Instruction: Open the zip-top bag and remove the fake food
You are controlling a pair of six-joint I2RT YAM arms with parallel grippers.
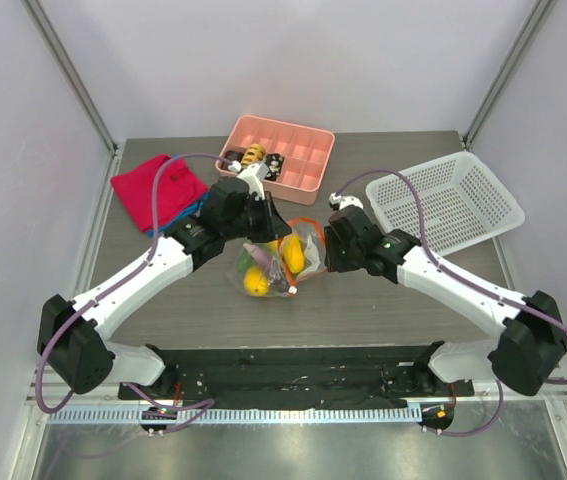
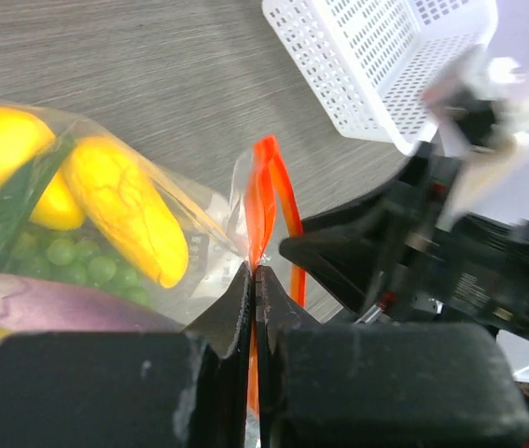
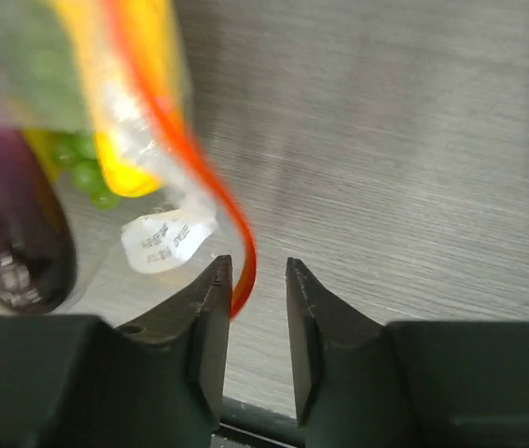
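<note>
**Left wrist view: one lip of the bag pinched, nothing taken out yet**

My left gripper [image 2: 255,278] is closed hard on the orange-red zipper strip [image 2: 262,201] of the zip-top bag [image 2: 203,219]. Its fingertips meet with only the thin plastic edge between them. My right gripper [image 3: 253,280] is slightly open, with a narrow gap between its fingers. The strip curves down into that gap, just beside the left-hand finger, and I have not clamped on it.

From above, the bag lies in the middle of the table [image 1: 393,300], between my two grippers. Its zipper edge is on the right, toward the right gripper.

The fake food [image 2: 124,210] is all inside the plastic. I can make out the yellow pieces, the green grapes [image 2: 73,261] and the purple eggplant [image 2: 45,303]. No piece lies loose on the table.

I judge the task to be at an early stage, with the opening step under way and one side of the mouth secured. Just beyond my left fingertips the strip seems to split into two orange lines. The seal has actually given way.

What remains:
- close my right fingers on the other lip
- pull the two lips further apart
- take every piece out

The white basket [image 1: 443,200] stands well apart on the right, and nothing shows inside it.
</note>
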